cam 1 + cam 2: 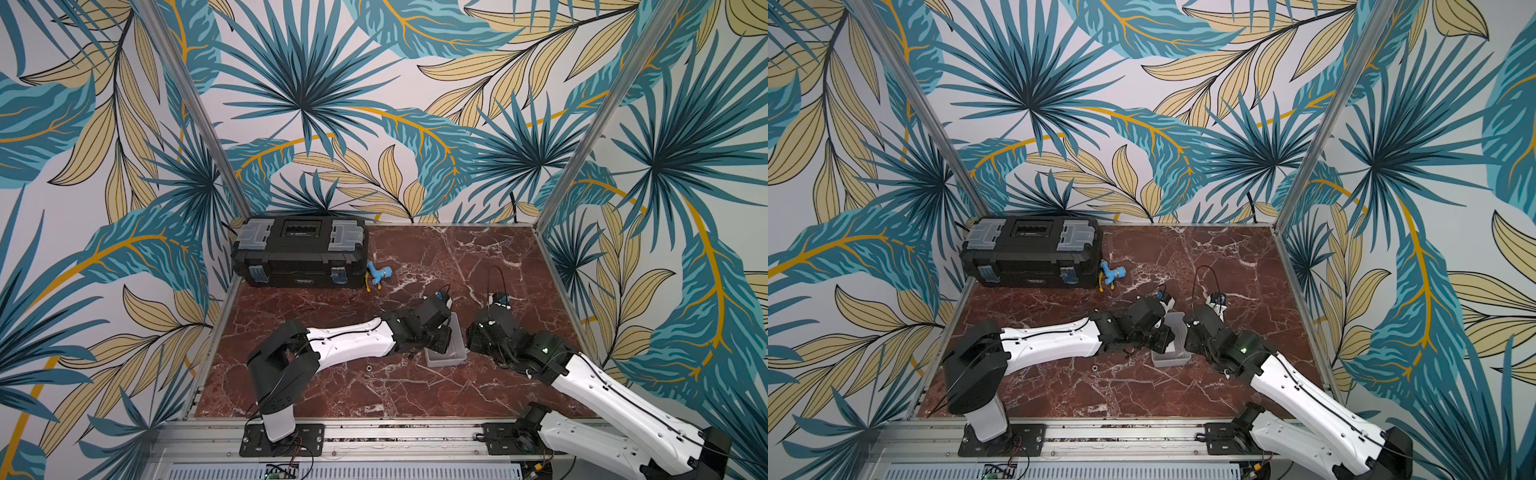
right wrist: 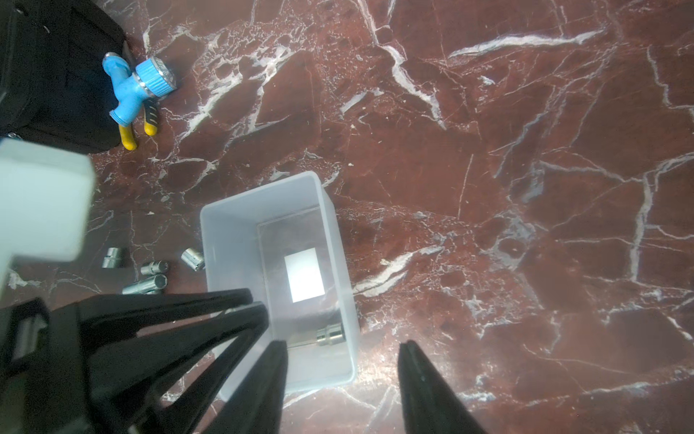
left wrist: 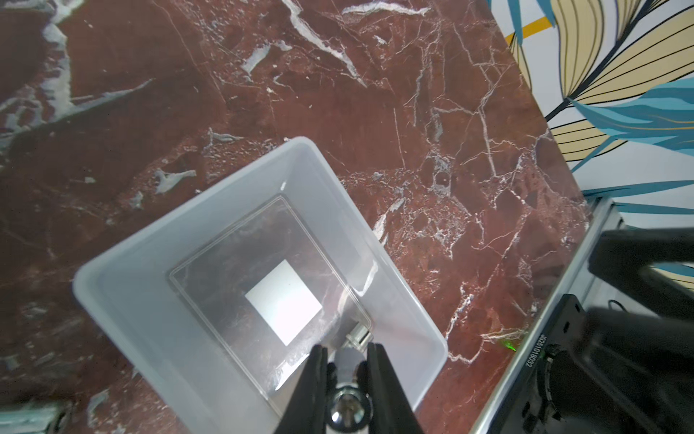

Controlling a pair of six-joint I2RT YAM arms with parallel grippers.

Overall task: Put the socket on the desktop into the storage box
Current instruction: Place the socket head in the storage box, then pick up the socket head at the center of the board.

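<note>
Red-brown marble counter w/ alu rails, leaf wallpaper all round. Back left: black toolbox; blue tap fitting just beside its right end, lying across a yellow-handled tool. Left arm reaches in to centre. Left gripper is narrow, clamped on chrome held socket, hanging over one end of storage box. Four loose sockets lie on counter beside box, left-arm side. Box upright mid-counter, white label on bottom. Another socket lies inside by an end wall. Right gripper approx half wide, empty: in its wrist view one finger shows over box's inside, other over bare counter
</note>
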